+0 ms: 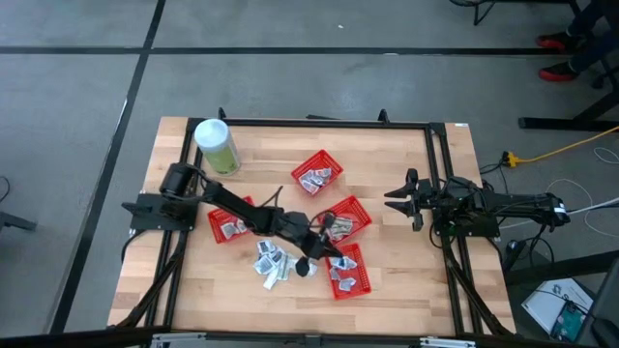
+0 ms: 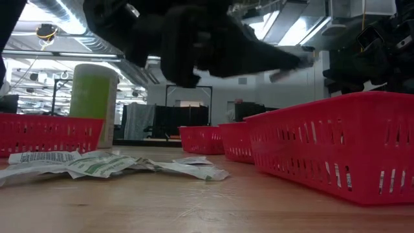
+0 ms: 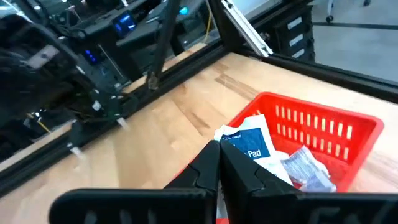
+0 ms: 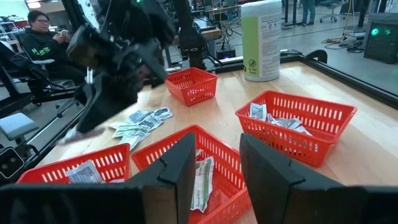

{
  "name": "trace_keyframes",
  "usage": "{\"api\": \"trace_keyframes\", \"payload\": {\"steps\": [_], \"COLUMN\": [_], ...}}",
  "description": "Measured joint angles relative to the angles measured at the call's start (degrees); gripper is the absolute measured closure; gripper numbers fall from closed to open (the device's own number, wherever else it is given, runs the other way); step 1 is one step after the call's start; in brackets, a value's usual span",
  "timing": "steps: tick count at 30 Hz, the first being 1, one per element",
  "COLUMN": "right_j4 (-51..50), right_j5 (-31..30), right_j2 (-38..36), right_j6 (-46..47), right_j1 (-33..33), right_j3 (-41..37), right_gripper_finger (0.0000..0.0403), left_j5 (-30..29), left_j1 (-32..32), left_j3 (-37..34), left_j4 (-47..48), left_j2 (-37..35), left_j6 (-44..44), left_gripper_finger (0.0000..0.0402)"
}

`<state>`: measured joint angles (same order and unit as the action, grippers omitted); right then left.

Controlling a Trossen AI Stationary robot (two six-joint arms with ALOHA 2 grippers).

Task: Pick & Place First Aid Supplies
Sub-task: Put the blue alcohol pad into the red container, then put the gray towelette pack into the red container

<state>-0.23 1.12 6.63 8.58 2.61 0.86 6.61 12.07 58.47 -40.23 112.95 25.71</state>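
The left pincer (image 1: 311, 253) is closed on a thin packet, just right of the loose packets (image 1: 272, 263) on the worktop (image 1: 406, 280). They look light, thin, limp; pinch an edge. The right pincer (image 1: 398, 200) waits open.

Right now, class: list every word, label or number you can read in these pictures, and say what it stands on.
"Pad": on a white-and-blue packet in the left pincer, left wrist view.
Canister label: printed text, too small to read.
Loose packets on the table: barcode and print, unreadable.
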Motion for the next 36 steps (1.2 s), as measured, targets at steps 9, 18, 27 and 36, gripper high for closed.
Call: {"api": "trace_keyframes", "payload": {"steps": [9, 18, 27, 36], "right_j4": [0.0, 0.0, 0.0, 0.0], "right_j5": [0.0, 0.0, 0.0, 0.0], "right_j2": [0.0, 0.0, 0.0, 0.0], "right_j6": [0.0, 0.0, 0.0, 0.0], "right_j1": [0.0, 0.0, 0.0, 0.0], "right_j3": [0.0, 0.0, 0.0, 0.0], "right_gripper_finger": [0.0276, 0.0276, 0.0276, 0.0276], "left_j5": [-2.7, -4.6, -4.6, -5.6], "left_j1": [0.4, 0.5, 0.5, 0.0], "left_j3": [1.5, 1.5, 1.5, 0.9], "left_j4": [0.6, 0.8, 7.2, 23.2], "left_j2": [3.6, 3.3, -0.2, -9.4], "left_j6": [-0.1, -1.2, -3.0, -3.0], "left_gripper_finger": [0.0396, 0.0348, 0.0312, 0.0323]}}
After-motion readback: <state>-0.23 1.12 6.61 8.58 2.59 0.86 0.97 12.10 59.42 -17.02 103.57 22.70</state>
